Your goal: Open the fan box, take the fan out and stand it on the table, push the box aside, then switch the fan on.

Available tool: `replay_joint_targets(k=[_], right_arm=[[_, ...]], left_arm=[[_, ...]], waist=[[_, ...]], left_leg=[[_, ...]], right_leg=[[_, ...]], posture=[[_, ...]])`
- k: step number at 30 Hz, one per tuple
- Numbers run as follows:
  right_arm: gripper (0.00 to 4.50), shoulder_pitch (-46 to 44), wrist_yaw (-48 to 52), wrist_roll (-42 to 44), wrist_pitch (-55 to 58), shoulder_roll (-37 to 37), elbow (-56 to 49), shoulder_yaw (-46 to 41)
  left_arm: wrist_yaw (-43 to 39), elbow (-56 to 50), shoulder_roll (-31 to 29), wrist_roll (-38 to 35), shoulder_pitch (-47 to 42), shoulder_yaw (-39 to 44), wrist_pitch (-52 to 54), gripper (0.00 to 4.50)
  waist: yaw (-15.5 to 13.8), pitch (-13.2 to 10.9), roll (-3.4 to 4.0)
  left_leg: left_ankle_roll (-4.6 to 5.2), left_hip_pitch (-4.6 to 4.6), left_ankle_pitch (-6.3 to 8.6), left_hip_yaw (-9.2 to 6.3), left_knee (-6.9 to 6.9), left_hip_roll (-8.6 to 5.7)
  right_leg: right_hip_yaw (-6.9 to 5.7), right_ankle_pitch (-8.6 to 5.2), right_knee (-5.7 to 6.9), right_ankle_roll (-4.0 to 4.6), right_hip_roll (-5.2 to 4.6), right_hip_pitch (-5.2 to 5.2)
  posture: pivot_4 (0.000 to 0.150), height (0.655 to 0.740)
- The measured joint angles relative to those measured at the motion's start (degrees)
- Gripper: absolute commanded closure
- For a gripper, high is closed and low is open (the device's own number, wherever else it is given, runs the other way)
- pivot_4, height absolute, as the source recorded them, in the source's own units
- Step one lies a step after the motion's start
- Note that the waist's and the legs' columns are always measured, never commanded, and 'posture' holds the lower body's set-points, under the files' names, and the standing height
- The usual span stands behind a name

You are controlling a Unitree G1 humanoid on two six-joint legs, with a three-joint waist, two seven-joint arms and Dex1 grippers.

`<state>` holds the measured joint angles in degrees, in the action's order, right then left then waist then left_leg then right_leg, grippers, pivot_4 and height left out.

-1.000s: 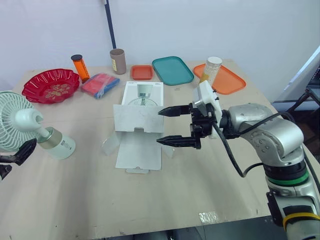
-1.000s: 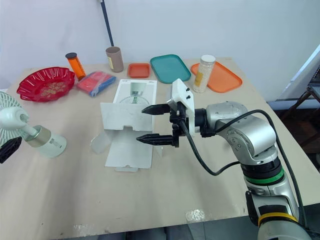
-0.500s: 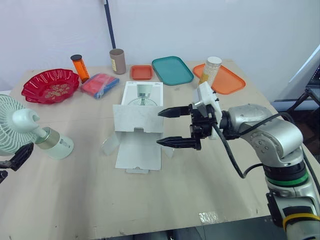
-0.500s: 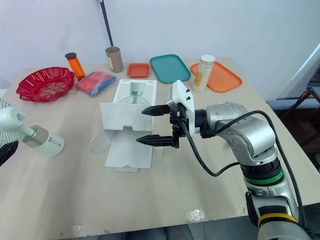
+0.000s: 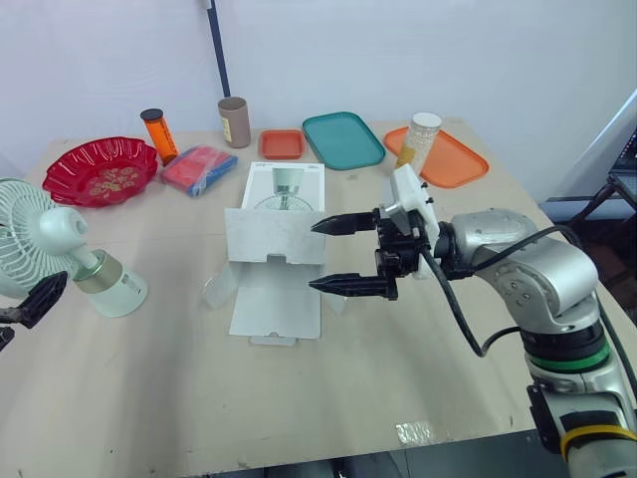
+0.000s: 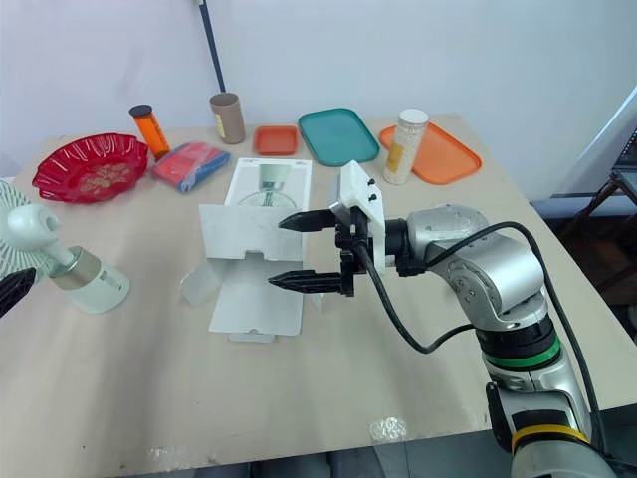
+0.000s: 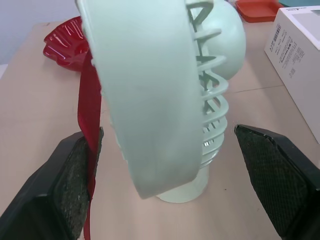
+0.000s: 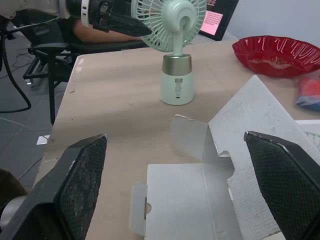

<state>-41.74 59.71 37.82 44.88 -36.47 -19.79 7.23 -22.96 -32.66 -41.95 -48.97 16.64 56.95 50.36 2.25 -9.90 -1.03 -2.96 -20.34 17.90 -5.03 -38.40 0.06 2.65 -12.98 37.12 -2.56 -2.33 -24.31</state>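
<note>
The pale green fan [image 5: 62,255] stands on its base on the left side of the table, its head a little tilted. My left gripper [image 7: 167,142] is open, one finger [image 7: 75,175] on each side of the fan head and apart from it; in the left eye view it [image 5: 22,314] sits at the table's left edge. The white fan box [image 5: 277,249] lies open in the middle, flaps spread. My right gripper [image 5: 340,255] is open and empty, its black fingers hovering over the box's right edge. The right wrist view shows the fan [image 8: 176,60] beyond the open flaps [image 8: 200,165].
Along the back stand a red bowl [image 5: 100,169], an orange bottle [image 5: 158,133], a brown cylinder [image 5: 235,120], a blue-and-red packet [image 5: 201,167], a small orange tray [image 5: 283,144], a teal tray [image 5: 342,138] and an orange tray [image 5: 448,159] with a jar [image 5: 421,138].
The fan has come more upright on its base. My left gripper shifted slightly beside it. The right gripper has edged a little to the left over the box.
</note>
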Motion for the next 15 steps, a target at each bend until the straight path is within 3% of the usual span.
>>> replay_joint_targets(k=[15], right_arm=[[0.0,0.5,-0.3,0.0,0.0,0.8,0.0,0.0]], left_arm=[[0.0,0.0,-2.1,-1.6,2.6,4.7,1.3,0.03]], waist=[[0.3,0.0,-0.01]], left_leg=[[0.0,0.0,0.0,0.0,0.0,0.0]], right_leg=[[0.0,0.0,0.0,0.0,0.0,0.0]], posture=[[0.15,0.74]])
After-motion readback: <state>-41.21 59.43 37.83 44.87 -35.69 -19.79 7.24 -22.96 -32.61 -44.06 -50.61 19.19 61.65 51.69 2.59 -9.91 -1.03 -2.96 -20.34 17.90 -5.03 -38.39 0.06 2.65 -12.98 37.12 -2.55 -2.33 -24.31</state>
